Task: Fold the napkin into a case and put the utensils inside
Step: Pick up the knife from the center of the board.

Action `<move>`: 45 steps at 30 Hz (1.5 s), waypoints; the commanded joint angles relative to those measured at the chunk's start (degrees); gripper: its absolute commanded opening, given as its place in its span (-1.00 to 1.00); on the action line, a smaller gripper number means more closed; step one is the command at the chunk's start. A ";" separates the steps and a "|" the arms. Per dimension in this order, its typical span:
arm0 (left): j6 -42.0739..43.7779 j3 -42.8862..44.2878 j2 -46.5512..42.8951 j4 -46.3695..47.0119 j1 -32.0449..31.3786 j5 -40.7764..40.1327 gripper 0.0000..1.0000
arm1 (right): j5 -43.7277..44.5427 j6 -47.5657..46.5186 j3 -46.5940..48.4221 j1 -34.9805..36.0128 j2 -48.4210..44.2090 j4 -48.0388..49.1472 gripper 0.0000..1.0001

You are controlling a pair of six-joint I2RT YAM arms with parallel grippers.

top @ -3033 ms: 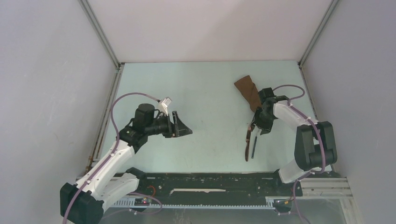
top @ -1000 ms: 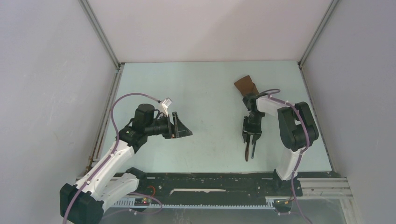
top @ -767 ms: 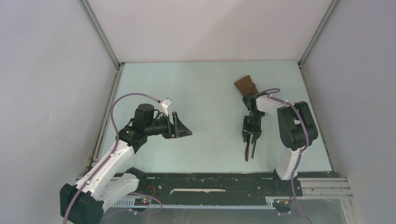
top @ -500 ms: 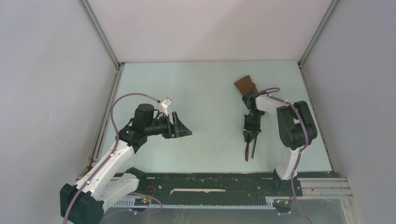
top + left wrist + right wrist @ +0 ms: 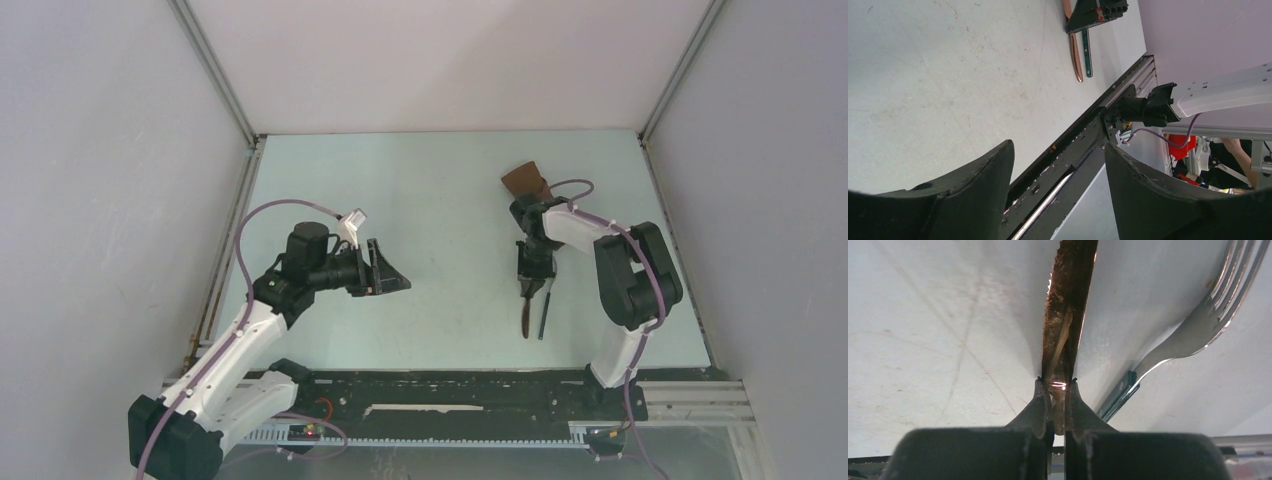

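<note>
The brown napkin, folded into a narrow case (image 5: 525, 181), lies at the far right, its near end hidden under my right arm. Near the front edge lie the two utensils side by side: a brown knife (image 5: 525, 318) and a dark-handled fork (image 5: 543, 315). My right gripper (image 5: 530, 286) points down over their far ends. In the right wrist view that gripper (image 5: 1057, 382) is shut on the knife (image 5: 1070, 285), with the fork (image 5: 1198, 325) lying free to its right. My left gripper (image 5: 396, 283) hovers open and empty at centre-left; its wrist view (image 5: 1058, 150) shows both utensils (image 5: 1075, 55) in the distance.
A black rail (image 5: 450, 385) runs along the table's near edge between the arm bases. Grey walls with metal posts (image 5: 215, 80) close in the left, right and far sides. The pale table surface (image 5: 440, 200) shows scuffs.
My right gripper's fingers have closed onto the knife and the wrist has shifted slightly toward the front edge. The left arm has not moved.
</note>
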 commanded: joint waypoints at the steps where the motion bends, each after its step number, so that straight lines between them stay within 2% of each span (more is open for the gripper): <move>1: 0.09 1.42 -1.09 0.36 0.58 1.39 0.44 | 1.83 -3.65 0.23 1.83 -4.95 3.18 -1.00; 3: 0.07 1.47 -0.95 0.45 0.61 1.46 0.44 | -0.22 -6.08 0.24 2.67 -5.24 2.54 -1.00; 13: 0.00 1.35 -0.11 0.60 0.62 1.74 0.44 | 1.07 -14.14 0.90 4.67 -9.29 3.12 -1.00; 15: -0.09 1.38 0.28 0.71 0.57 1.87 0.44 | 0.91 -14.58 1.10 4.44 -9.81 3.45 -1.00; 17: -0.29 1.38 0.53 0.91 0.62 1.90 0.44 | -2.57 -10.95 1.60 2.69 -9.55 3.22 -1.00; 18: -0.49 1.27 0.69 1.22 0.62 1.90 0.45 | -4.33 -7.83 1.79 1.82 -9.26 3.13 -0.84; 20: -0.95 1.12 1.27 1.95 0.62 1.96 0.45 | -5.81 -2.56 1.64 2.60 -9.56 3.62 -0.35; 21: -1.46 0.74 1.70 2.51 0.60 2.05 0.45 | -6.57 -1.05 1.60 3.65 -9.72 3.64 -0.21; 23: -2.55 0.36 2.74 3.91 0.58 2.30 0.45 | -9.53 0.08 1.66 4.95 -8.59 3.47 -0.05; 25: -3.91 -0.37 3.36 5.65 0.53 2.85 0.45 | -9.16 -1.11 1.67 6.44 -7.00 3.11 -0.02; 32: -5.33 -0.73 3.19 7.06 0.51 3.26 0.45 | -5.05 -1.29 2.58 9.49 -0.71 2.18 0.02; 40: -5.96 -1.13 3.71 6.91 0.53 2.29 0.46 | -1.91 -1.18 1.97 10.47 1.13 1.80 0.02; 43: -7.68 -1.46 5.61 6.79 0.51 0.47 0.47 | -2.15 -1.09 1.10 10.91 1.66 3.87 -0.18; 45: -9.62 -1.77 7.68 6.97 0.54 -0.73 0.48 | -1.63 -1.04 0.23 11.46 1.84 5.76 -0.49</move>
